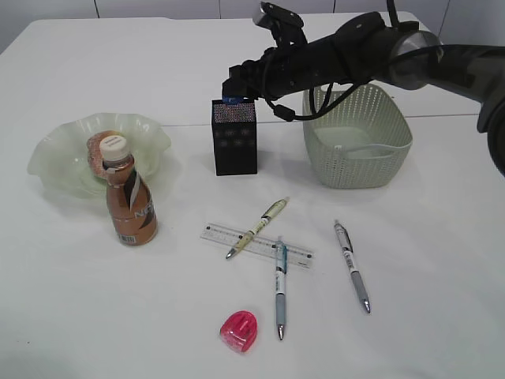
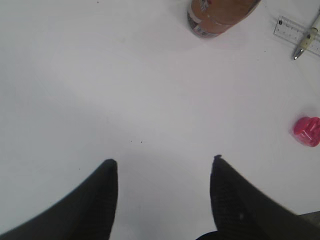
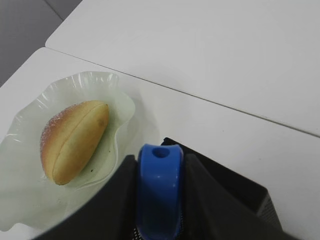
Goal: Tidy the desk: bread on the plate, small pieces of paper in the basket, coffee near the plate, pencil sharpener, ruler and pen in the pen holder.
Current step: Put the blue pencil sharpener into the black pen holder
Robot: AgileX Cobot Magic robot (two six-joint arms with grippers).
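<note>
Right wrist view only: bread on plate.

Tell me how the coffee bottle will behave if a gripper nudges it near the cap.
The bottle stands upright, tall on a narrow base, so a high push would likely tip it. It looks full of brown liquid, probably heavy for its size. Once down, its round body might roll toward the plate.

Office-like desk: white tabletop, pens, ruler.

Right gripper above black pen holder, clamping blue item; ruler, three pens, pink sharpener on table.
</note>
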